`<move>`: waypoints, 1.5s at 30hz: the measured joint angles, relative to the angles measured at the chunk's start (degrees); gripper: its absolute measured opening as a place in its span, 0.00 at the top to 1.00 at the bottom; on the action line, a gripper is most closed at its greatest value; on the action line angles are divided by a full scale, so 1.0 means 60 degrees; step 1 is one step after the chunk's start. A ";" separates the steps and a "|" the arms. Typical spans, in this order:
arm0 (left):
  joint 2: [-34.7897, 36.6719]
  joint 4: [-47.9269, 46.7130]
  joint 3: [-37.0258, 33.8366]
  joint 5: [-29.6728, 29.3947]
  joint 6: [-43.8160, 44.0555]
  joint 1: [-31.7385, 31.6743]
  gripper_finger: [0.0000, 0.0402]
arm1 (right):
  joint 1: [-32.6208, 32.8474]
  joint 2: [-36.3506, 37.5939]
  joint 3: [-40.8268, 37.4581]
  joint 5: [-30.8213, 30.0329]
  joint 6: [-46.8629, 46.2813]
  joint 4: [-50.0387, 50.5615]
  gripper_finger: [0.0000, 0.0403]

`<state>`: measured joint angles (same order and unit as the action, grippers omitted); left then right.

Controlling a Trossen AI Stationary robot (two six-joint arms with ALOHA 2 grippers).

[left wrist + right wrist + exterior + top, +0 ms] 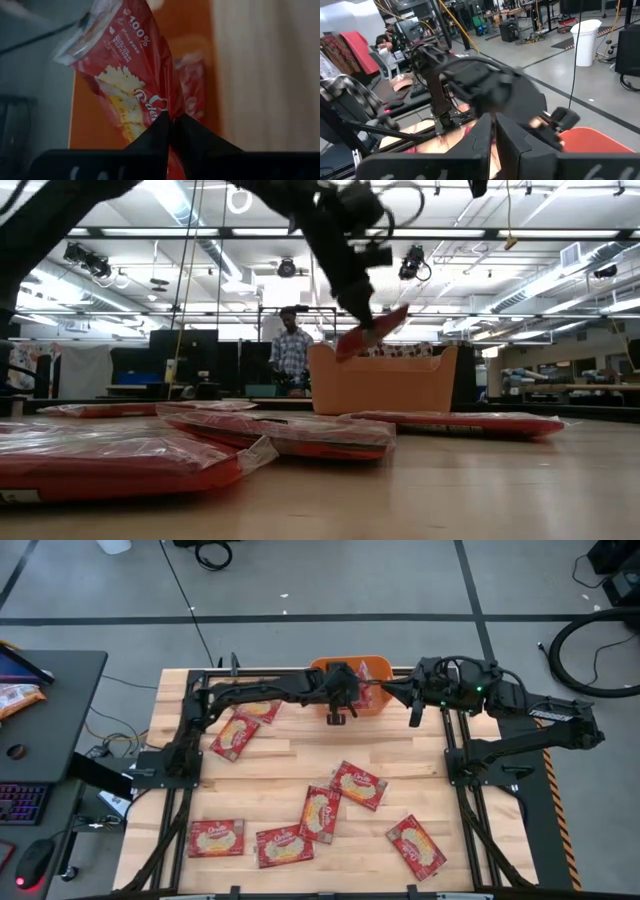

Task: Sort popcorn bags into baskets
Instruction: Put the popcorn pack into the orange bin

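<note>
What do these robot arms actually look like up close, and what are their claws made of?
Both arms are dark, nearly black, built from slim jointed segments on black frames bolted to the table. The right arm carries looping black cables, a small green light and white lettering. The left gripper and the right gripper each end in two flat, wedge-shaped matte black fingers.

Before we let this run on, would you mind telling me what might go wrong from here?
The left gripper pinches its popcorn bag by one edge only, so it may slip. In the low view the bag hangs at the orange basket rim and could catch there. The right gripper waits close by; the arms might collide.
</note>
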<state>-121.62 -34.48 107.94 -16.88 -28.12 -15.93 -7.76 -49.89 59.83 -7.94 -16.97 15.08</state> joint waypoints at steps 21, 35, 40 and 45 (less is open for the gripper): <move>0.0543 -0.2723 0.0050 0.3399 0.4745 0.1116 0.49 | 0.0039 0.0000 0.0000 0.0015 0.0332 0.0212 0.93; 0.2436 -0.6132 -0.2934 0.3057 0.5366 0.1914 0.56 | 0.0024 -0.0004 0.0000 0.0020 0.1076 0.0037 0.93; 0.4087 -0.5002 -0.5287 0.3024 0.7189 0.1672 0.59 | 0.0039 -0.0007 0.0000 0.0022 0.1076 0.0070 0.93; 0.4948 -0.4647 -0.6976 0.2209 0.9552 0.1406 0.59 | 0.0039 -0.0011 0.0000 0.0022 0.1093 0.0068 0.93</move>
<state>-91.93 -62.35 66.09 -3.63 29.19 -7.50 -7.53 -49.95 59.83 -7.81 -10.41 15.49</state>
